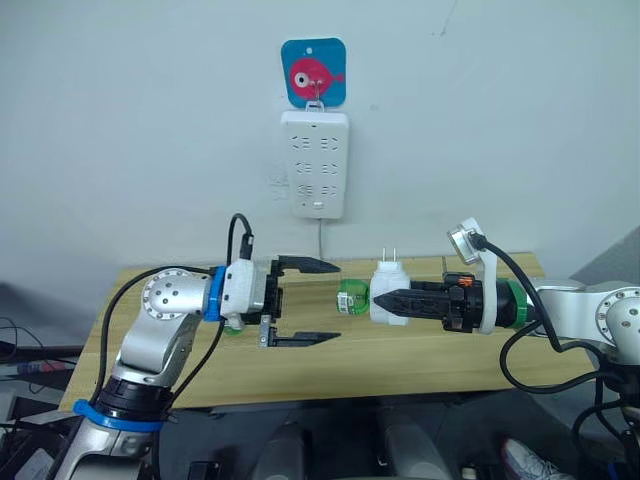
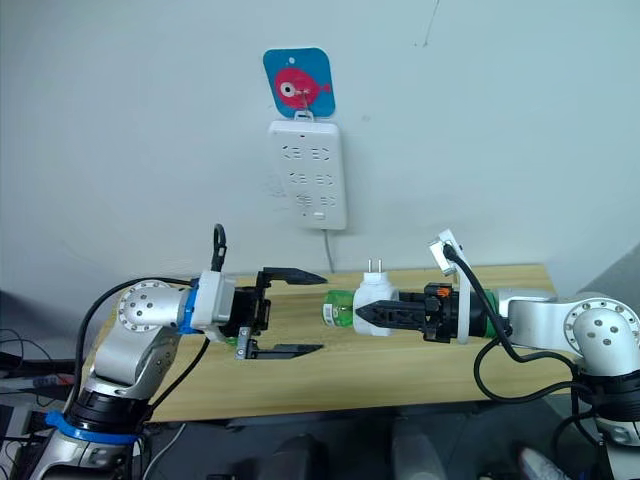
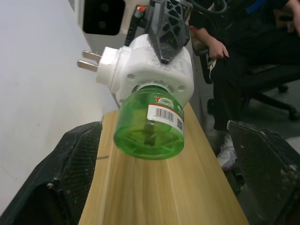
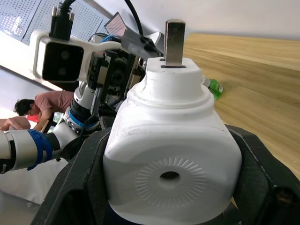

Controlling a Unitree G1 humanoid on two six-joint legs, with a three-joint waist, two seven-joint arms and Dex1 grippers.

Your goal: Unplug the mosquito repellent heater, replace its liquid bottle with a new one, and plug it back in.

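The mosquito repellent heater (image 1: pixel 386 293) hung above the table (image 1: pixel 420 360), pinched in the right hand (image 1: pixel 388 298), its green bottle (image 1: pixel 352 297) pointing sideways straight toward the spread-open left hand (image 1: pixel 325 302), which waited just beside it.

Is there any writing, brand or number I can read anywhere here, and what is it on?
No words can be read.
Green bottle: label with barcode, QR code and a red-and-green mark, print too small.
Blue wall card: a red fish picture, no text.
Mosquito repellent heater, power strip: unmarked.
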